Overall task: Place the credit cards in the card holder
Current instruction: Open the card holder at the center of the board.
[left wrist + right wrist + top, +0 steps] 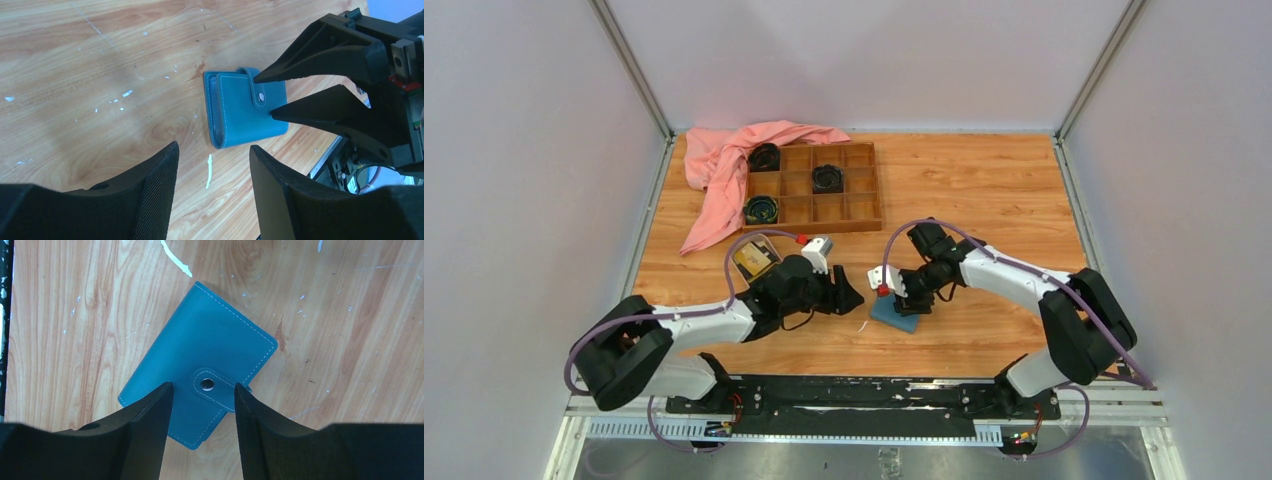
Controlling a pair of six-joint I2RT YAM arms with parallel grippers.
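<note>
The card holder (892, 315) is a closed blue wallet with a snap tab, lying flat near the table's front middle. In the right wrist view my right gripper (204, 390) hangs over the card holder (200, 350). Its jaws are open, one on each side of the snap tab (212, 387), and they hold nothing. My left gripper (214, 160) is open just left of the card holder (240, 112), with bare wood between its fingers. A small stack of credit cards (756, 258), yellow-gold and dark, lies behind the left arm.
A brown wooden compartment tray (864, 185) with three dark round objects stands at the back. A pink cloth (719, 175) is draped over its left corner. A white scrap (209, 171) lies on the wood near the left fingers. The two grippers (849, 297) (904, 298) are close together.
</note>
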